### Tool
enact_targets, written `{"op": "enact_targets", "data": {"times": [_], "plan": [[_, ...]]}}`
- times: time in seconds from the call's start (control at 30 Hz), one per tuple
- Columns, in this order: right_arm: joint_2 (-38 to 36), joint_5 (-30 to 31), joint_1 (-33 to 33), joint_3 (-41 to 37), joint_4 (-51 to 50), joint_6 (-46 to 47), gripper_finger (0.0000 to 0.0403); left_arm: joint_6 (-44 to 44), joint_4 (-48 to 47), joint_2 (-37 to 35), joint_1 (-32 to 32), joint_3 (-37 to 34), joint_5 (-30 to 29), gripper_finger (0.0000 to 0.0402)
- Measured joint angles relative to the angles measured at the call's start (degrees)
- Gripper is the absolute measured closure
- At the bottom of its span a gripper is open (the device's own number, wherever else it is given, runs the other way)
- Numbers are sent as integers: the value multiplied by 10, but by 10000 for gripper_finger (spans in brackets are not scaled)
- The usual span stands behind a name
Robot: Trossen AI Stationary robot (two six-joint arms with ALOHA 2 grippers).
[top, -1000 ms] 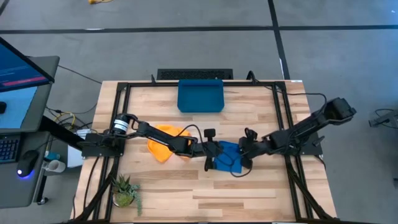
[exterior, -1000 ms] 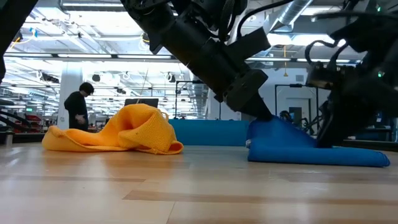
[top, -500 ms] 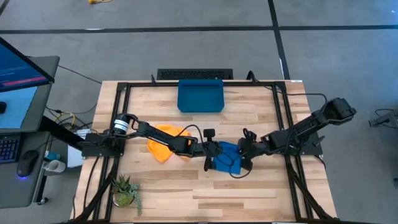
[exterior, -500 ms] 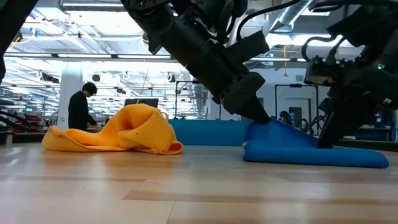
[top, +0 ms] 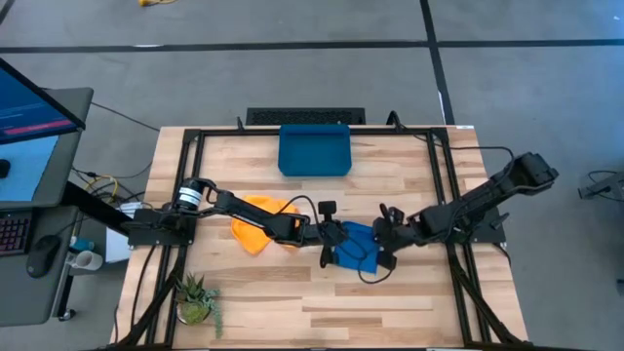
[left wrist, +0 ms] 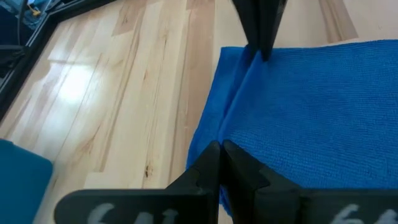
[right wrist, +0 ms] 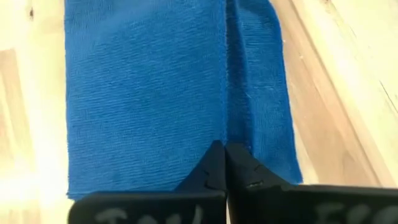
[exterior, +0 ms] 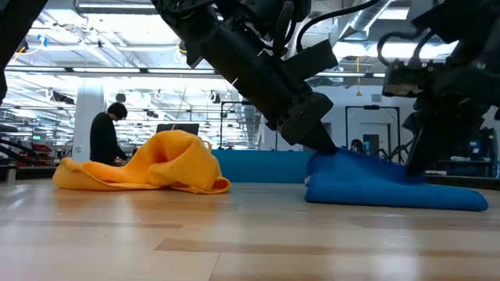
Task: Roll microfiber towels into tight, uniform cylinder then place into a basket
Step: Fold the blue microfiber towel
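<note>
Blue towel flat; yellow towel crumpled; basket beyond.

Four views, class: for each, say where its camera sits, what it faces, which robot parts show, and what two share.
High view: overhead, facing down; both arms, basket.
Low view: tabletop height, looking across; arms descend onto blue towel, yellow towel beside.
Left wrist view: behind left tool, shut on the blue towel.
Right wrist view: behind right tool, shut on it too.
Shared: both wrist views show the blue towel.
</note>
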Motion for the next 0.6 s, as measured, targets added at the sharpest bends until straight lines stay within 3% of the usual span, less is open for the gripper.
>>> {"op": "enact_targets", "data": {"times": [0.6], "plan": [[0,25,19,81,-165,152,399,-21,21,0,3,0,-1,397]]}}
